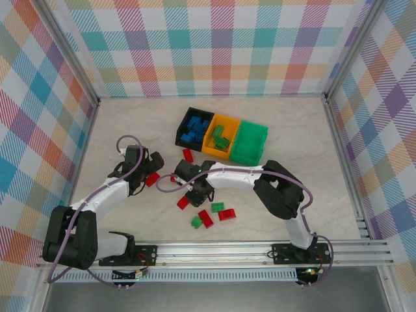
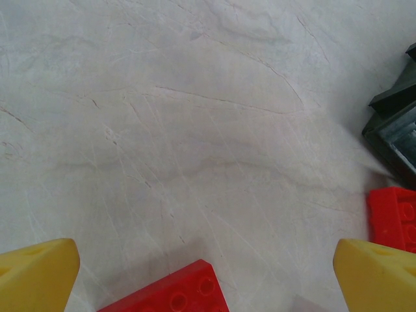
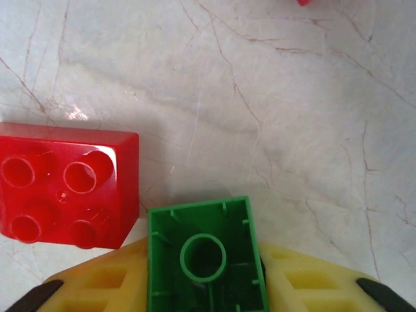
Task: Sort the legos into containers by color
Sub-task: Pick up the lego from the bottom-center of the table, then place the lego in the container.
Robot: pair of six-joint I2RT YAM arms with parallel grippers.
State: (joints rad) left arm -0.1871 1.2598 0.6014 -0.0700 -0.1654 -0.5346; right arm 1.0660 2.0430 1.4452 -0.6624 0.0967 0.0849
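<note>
Green lego (image 3: 207, 257), hollow side showing, clamped in right jaws.

Pale marbled table (image 1: 130, 123), plaid walls (image 1: 214, 45)

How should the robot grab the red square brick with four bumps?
Probably from straight above, pinching two opposite flat side walls of the red four-stud plastic brick. It lies studs up on the marbled table, so the sides are smooth and parallel. The right gripper first has to drop its green brick.
</note>
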